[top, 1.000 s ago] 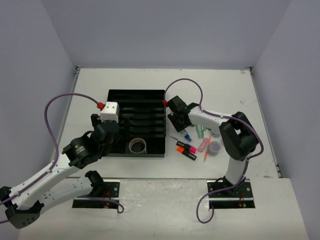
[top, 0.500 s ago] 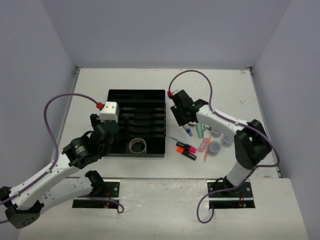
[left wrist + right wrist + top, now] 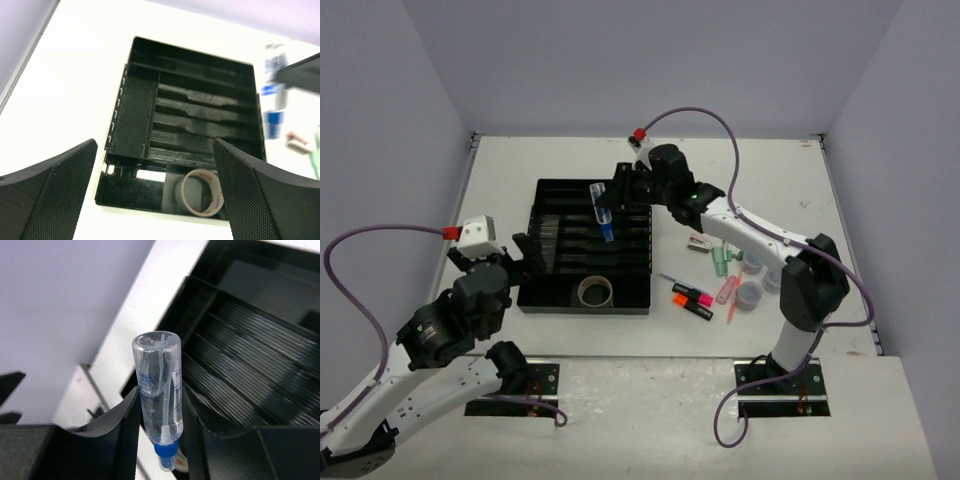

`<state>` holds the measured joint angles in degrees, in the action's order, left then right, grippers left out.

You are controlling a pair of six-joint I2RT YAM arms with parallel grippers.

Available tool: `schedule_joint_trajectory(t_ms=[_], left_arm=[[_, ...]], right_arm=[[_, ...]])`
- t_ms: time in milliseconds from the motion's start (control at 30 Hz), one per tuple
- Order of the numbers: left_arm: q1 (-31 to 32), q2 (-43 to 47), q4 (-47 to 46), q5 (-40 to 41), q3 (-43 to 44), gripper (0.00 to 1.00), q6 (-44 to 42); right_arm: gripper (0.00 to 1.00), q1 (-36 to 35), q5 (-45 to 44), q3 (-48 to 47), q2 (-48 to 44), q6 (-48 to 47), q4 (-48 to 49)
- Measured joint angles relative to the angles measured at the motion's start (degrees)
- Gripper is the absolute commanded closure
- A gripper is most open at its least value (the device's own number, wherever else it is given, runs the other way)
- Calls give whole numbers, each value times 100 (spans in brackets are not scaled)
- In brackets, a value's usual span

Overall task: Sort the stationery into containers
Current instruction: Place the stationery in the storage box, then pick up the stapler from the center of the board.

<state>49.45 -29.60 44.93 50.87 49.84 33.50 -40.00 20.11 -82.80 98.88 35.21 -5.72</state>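
Blue-capped tube [image 3: 603, 212] clamped in right jaws, over tray [image 3: 560, 306] interior

1. My left arm [image 3: 415, 378] and right arm [image 3: 750, 232] are white links with black joints.
2. A purple cable [image 3: 695, 111] loops off each wrist, tipped by a red plug [image 3: 639, 134].
3. My left gripper [image 3: 155, 142] has black fingers [image 3: 55, 195] with meshed faces.
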Motion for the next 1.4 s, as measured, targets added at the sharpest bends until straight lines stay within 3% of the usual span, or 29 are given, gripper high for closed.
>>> schedule_joint_trajectory(t_ms=[267,400,667,800,867,933,1233,1400], left_arm=[[-31,576,48,268,3,0,146],[-33,436,60,273,3,0,148],[-77,293,62,271,3,0,148],[-91,392,63,271,3,0,148],[-102,442,61,271,3,0,148],[-105,469,59,271,3,0,148],[-107,381,61,265,3,0,148],[-107,352,63,261,3,0,148]], right_arm=[[100,-828,-619,-1485,2016,1819,525],[100,-1157,-1236,-2208,2586,2241,377],[87,-1277,-1639,-3395,3644,2749,-24],[65,-1269,-1692,-3460,3916,2894,-218],[42,-1272,-1705,-3460,3959,2926,-330],[30,-1275,-1698,-3477,3964,2930,-426],[12,-1273,-1697,-3580,3789,2500,-439],[1,-1161,-1841,-2625,2621,1873,-613]])
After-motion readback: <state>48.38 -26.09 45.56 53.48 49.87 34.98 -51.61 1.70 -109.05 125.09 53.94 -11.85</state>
